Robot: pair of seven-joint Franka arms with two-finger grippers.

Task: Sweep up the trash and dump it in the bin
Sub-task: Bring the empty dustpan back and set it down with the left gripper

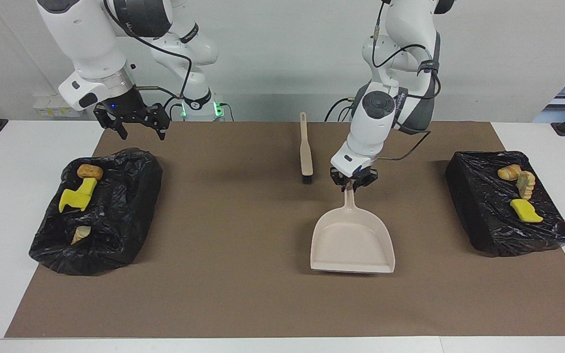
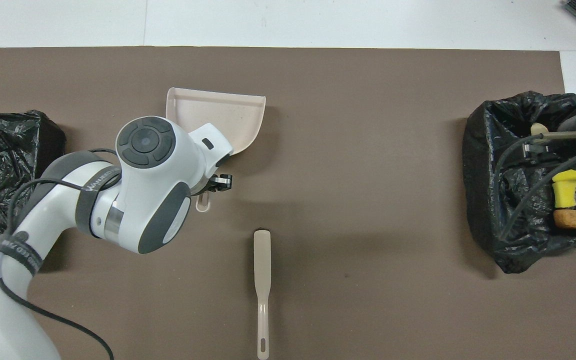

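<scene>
Left pincer (image 1: 353, 185) gripping dustpan (image 1: 352, 241) handle

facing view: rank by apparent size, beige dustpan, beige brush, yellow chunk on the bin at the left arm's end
1. Beige plastic dustpan, held by its handle in the left gripper, clearly largest.
2. Long beige brush with dark bristles, lying flat on the mat.
3. Yellow spongy chunk, smallest.

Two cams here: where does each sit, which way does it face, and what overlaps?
Facing view: high, across the table, looking at the robots; both arms show in part, cut off at the top, the left pincer shut on the dustpan handle, the right pincer open over the mat near a black bin bag.
Overhead view: high above the robots' end, looking forward and steeply down; the left arm enters from the bottom, and only a little of the right arm shows at the edge.
Shared: dustpan, brush, both bin bags, half a turn apart.
</scene>
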